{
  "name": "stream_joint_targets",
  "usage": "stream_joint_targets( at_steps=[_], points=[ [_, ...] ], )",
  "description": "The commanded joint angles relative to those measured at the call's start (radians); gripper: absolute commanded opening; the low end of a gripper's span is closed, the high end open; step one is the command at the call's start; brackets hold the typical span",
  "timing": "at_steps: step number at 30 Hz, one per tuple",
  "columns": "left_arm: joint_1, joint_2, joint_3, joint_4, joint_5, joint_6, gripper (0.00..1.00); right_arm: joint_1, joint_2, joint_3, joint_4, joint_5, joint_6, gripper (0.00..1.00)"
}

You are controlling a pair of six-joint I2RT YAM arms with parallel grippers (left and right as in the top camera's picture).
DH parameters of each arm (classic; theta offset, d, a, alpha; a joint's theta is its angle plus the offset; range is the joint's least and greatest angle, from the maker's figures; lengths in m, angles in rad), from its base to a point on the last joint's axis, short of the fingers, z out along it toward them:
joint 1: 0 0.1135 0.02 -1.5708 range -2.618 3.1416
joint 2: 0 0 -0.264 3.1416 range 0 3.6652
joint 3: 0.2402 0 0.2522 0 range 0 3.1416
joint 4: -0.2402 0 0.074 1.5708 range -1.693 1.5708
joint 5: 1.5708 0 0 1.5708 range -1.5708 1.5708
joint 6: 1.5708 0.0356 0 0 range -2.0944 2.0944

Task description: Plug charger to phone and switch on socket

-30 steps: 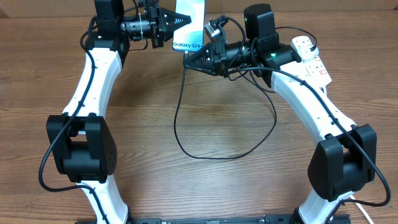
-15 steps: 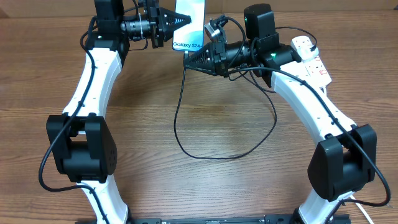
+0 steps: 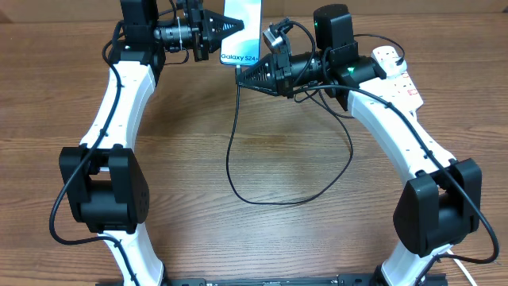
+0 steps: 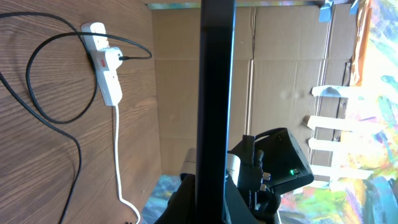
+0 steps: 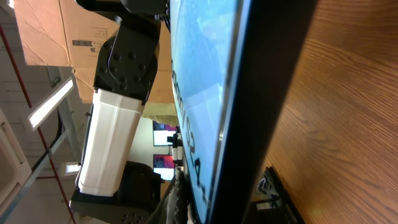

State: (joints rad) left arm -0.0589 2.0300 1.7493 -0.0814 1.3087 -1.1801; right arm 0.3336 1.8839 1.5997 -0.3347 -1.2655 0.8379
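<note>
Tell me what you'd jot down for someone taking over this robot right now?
Left gripper: jaws shut on the phone edge, at the far side of the table.
Right gripper: jaws shut on the charger near its tip, at the phone's near end.
Socket: far right; charger's plug looks inserted.
Done: both grasped.
Left: seat the tip (unclear if in), switch the socket on.

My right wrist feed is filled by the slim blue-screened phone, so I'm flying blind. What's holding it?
Observer: The left gripper, shut on the slim blue-screened phone at its long edge.
Operator: And my gripper?
Observer: The right gripper sits just off the phone's "Galaxy S24" end, apparently shut on the thin black charger cable.
Operator: The cable's other end?
Observer: It reaches the white two-outlet power strip, seemingly plugged in.
</note>
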Motion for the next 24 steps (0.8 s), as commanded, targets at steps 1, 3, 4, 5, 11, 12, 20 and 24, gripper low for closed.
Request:
stream_joint_targets(
  at_steps=[1, 3, 4, 5, 11, 12, 20, 24],
  points=[
    [-0.004, -0.004, 0.031, 0.004, 0.103, -0.013, 0.04, -0.028, -0.023, 0.017, 0.007, 0.057, -0.009, 0.04],
    [-0.004, -0.004, 0.031, 0.004, 0.103, -0.013, 0.04, -0.028, -0.023, 0.017, 0.008, 0.066, -0.008, 0.04],
    [-0.004, -0.004, 0.031, 0.004, 0.103, -0.013, 0.04, -0.028, -0.023, 0.017, 0.007, 0.075, -0.008, 0.04],
    [-0.004, -0.004, 0.031, 0.004, 0.103, -0.013, 0.04, -0.028, -0.023, 0.017, 0.007, 0.081, -0.008, 0.04],
    [-0.005, -0.004, 0.031, 0.004, 0.098, -0.013, 0.05, -0.013, -0.023, 0.017, 0.008, 0.130, 0.000, 0.04],
    [-0.005, -0.004, 0.031, 0.004, 0.098, -0.013, 0.04, -0.010, -0.023, 0.017, 0.008, 0.141, 0.000, 0.04],
    [-0.005, -0.004, 0.031, 0.004, 0.103, -0.013, 0.04, -0.008, -0.023, 0.017, 0.008, 0.196, 0.000, 0.04],
    [-0.005, -0.004, 0.031, 0.004, 0.103, -0.013, 0.04, -0.008, -0.023, 0.017, 0.008, 0.204, 0.000, 0.04]
  ],
)
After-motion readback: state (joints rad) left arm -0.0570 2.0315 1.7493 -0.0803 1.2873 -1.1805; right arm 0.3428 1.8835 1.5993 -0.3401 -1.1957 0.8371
